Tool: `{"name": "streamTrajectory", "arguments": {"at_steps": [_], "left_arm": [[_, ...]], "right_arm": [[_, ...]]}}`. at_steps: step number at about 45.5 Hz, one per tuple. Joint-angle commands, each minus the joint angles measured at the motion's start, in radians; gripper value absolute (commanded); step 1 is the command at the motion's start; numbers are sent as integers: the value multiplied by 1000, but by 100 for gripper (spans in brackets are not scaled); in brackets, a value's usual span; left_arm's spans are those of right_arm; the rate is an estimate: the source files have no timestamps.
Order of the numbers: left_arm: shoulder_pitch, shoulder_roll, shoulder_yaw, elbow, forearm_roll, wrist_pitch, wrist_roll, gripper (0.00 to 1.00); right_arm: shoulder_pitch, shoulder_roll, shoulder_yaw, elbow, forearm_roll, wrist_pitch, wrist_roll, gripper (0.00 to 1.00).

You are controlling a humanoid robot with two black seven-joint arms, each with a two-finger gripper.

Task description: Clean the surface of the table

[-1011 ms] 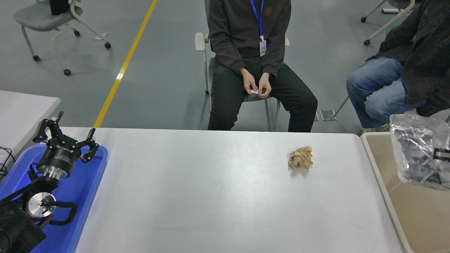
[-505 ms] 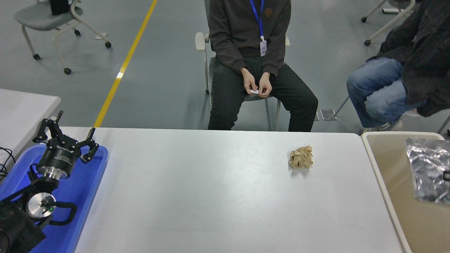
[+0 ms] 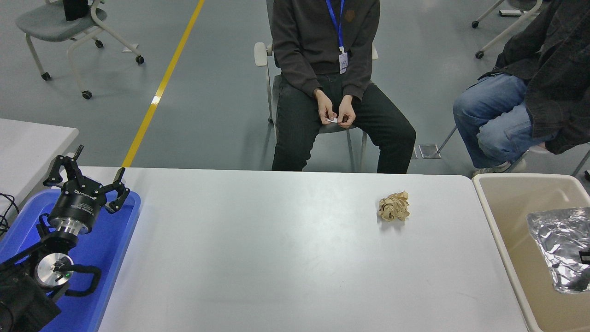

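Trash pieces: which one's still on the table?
The brown paper wad, alone on the table. The silver foil bag is still in the right gripper, over the beige bin.

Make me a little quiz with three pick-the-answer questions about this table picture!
1. Where is the crumpled brown paper ball?
A. in the blue tray
B. on the table surface, right of middle
C. in the beige bin

2. What colour is the tray under the left gripper?
A. blue
B. red
C. green

3. How is the left gripper?
A. shut on the paper
B. holding a cup
C. open, holding nothing

Answers: 1 B, it sits on bare tabletop, apart from the beige bin. 2 A, the tray's rim is bright blue. 3 C, its fingers are spread with nothing between them.
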Motion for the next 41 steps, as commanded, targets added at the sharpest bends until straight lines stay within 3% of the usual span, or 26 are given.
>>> {"name": "streamTrajectory", "arguments": {"at_steps": [1,41], "left_arm": [[0,0,0,0,0,0,-1,100],[0,0,0,0,0,0,1,100]], "right_arm": [[11,70,-31,-39,75,-13,-68,0],[11,61,-103,-62,81,-11,-67,0]]}}
